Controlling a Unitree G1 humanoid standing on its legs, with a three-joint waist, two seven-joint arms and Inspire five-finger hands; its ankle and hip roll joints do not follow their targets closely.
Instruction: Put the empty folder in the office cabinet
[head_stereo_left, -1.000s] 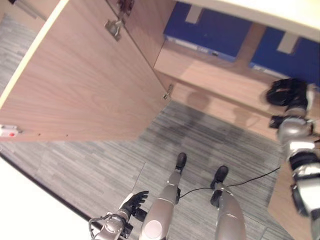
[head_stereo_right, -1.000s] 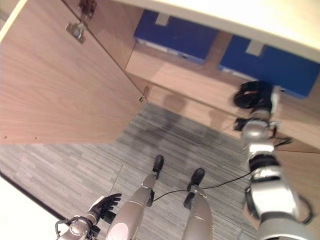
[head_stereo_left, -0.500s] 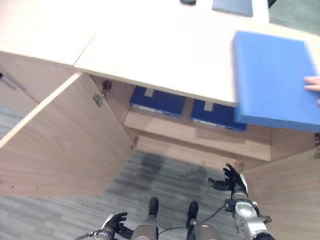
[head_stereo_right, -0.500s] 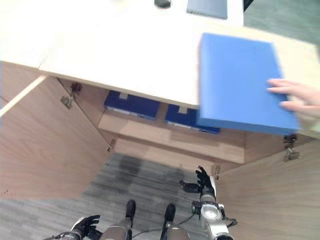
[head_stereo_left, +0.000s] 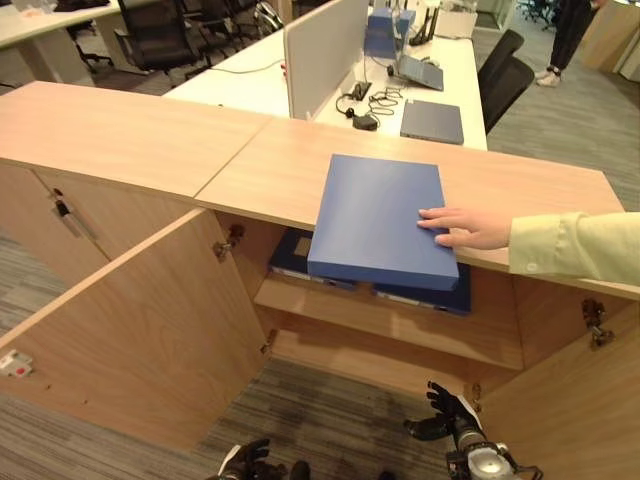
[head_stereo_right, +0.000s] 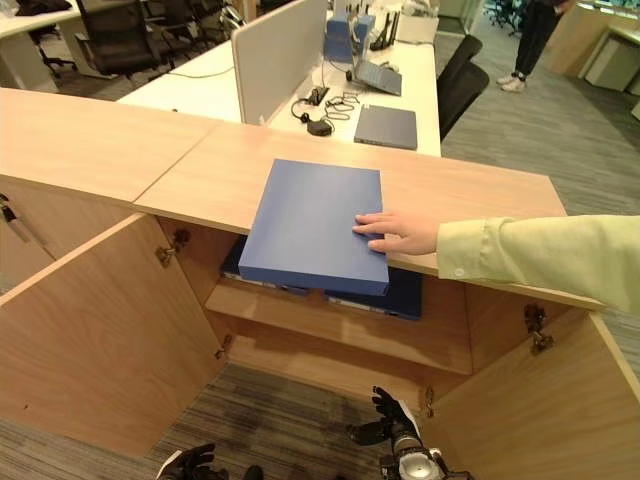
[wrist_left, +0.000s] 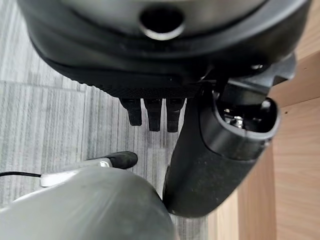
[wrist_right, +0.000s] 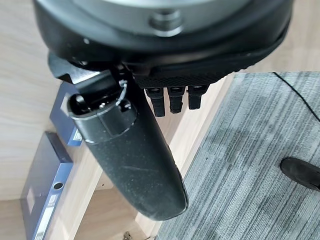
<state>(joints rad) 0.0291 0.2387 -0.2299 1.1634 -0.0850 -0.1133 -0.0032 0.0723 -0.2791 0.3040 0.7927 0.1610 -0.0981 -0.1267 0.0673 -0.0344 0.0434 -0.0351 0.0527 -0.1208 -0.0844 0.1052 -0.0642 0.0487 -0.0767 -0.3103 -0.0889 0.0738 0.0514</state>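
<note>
At 6 o'clock, nearest and low over the grey carpet (head_stereo_left: 330, 420): left hand (head_stereo_left: 248, 462), fingers straight and relaxed, holding nothing. At 5 o'clock, a little further out: right hand (head_stereo_left: 447, 418), fingers spread wide, also empty, just before the cabinet's lower edge.

Beyond, at 8 o'clock and 4 o'clock: left door (head_stereo_left: 140, 340) and right door (head_stereo_left: 570, 420) of the wooden cabinet, both swung open. Between them, an inner shelf (head_stereo_left: 380, 325) carrying dark blue binders (head_stereo_left: 295, 262) laid flat.

Higher, at the centre: blue folder (head_stereo_left: 380, 220), lying flat on the cabinet top (head_stereo_left: 130, 135), its near edge overhanging the opening. Resting on its 3 o'clock edge, a person's hand (head_stereo_left: 462, 227) in a pale yellow sleeve (head_stereo_left: 575, 250).

Far off at 12 o'clock: white desk (head_stereo_left: 250, 80) with a partition screen (head_stereo_left: 320, 45) and a closed laptop (head_stereo_left: 432, 120).

Step in hand, judged: waiting, hands low, to take the folder. Best done by raising the right hand toward the overhanging near edge, thumb under, fingers on top, closing only after the person's hand lets go, then keeping the folder level to slip it in without catching a door.

Writing: white label (wrist_right: 31, 200) on one binder spine and a small red-and-white tag (head_stereo_left: 14, 362) on the left door, both too small to read.
</note>
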